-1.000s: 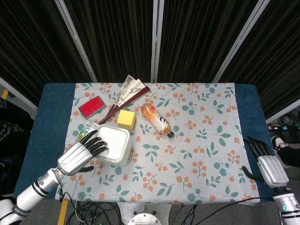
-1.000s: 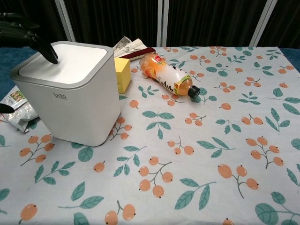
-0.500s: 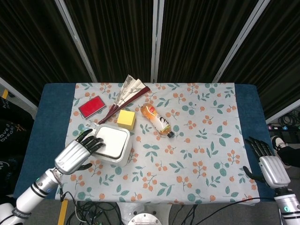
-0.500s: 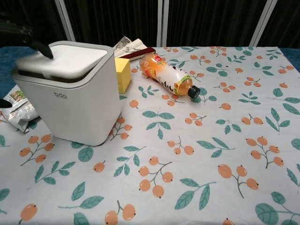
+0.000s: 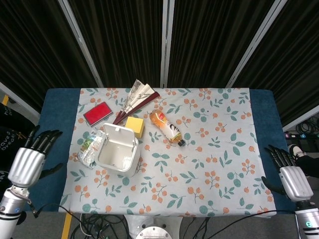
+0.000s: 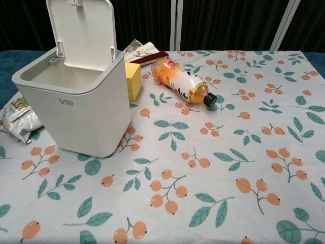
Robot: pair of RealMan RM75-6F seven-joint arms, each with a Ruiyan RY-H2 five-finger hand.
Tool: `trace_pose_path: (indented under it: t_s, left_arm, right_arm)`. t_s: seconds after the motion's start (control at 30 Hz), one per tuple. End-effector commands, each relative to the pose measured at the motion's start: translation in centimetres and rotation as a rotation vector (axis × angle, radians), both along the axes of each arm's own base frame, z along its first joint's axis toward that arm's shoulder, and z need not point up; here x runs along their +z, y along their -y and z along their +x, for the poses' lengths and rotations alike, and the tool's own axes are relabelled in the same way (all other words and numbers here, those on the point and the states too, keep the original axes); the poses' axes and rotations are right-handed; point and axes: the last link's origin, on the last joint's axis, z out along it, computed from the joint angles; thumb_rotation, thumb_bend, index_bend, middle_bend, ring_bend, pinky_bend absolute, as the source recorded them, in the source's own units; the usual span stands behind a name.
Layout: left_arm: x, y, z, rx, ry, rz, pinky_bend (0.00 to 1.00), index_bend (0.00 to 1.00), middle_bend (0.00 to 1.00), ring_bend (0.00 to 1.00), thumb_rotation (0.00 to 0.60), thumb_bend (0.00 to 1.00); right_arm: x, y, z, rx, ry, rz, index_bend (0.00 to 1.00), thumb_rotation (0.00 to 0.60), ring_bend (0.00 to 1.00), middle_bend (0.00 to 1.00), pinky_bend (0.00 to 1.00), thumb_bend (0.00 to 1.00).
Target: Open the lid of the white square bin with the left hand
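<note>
The white square bin (image 5: 117, 155) (image 6: 81, 112) stands at the table's left front. Its lid (image 5: 119, 134) (image 6: 81, 31) is swung up at the far side, and the inside looks empty. My left hand (image 5: 28, 160) hovers off the table's left edge, well clear of the bin, fingers spread and holding nothing. My right hand (image 5: 290, 174) is at the table's right front corner, fingers apart and empty. Neither hand shows in the chest view.
A snack packet (image 5: 89, 147) (image 6: 18, 119) lies left of the bin. Behind it are a yellow block (image 5: 134, 126) (image 6: 133, 80), a red case (image 5: 97, 113), a folded fan (image 5: 135, 98) and an orange drink bottle (image 5: 167, 127) (image 6: 182, 81) lying on its side.
The bin's lid popped up from closed to fully open. My left hand left the lid and drew back off the table's left edge. The right hand barely moved.
</note>
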Motion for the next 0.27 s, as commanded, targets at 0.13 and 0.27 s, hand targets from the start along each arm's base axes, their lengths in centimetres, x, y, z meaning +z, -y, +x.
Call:
trace_pose_path:
  t_s: [0.13, 0.27]
  left_arm:
    - [-0.8, 3.3, -5.1, 0.287, -0.012, -0.031, 0.04, 0.12, 0.15, 0.16, 0.6, 0.03]
    - [-1.5, 4.6, -5.6, 0.328, 0.001, -0.021, 0.04, 0.12, 0.15, 0.16, 0.6, 0.03]
  right_arm:
    - [0.6, 0.2, 0.5, 0.03, -0.002, -0.03, 0.0, 0.6, 0.0, 0.0, 0.0, 0.26]
    - [0.9, 0.1, 1.0, 0.052, -0.002, -0.052, 0.0, 0.6, 0.0, 0.0, 0.0, 0.26]
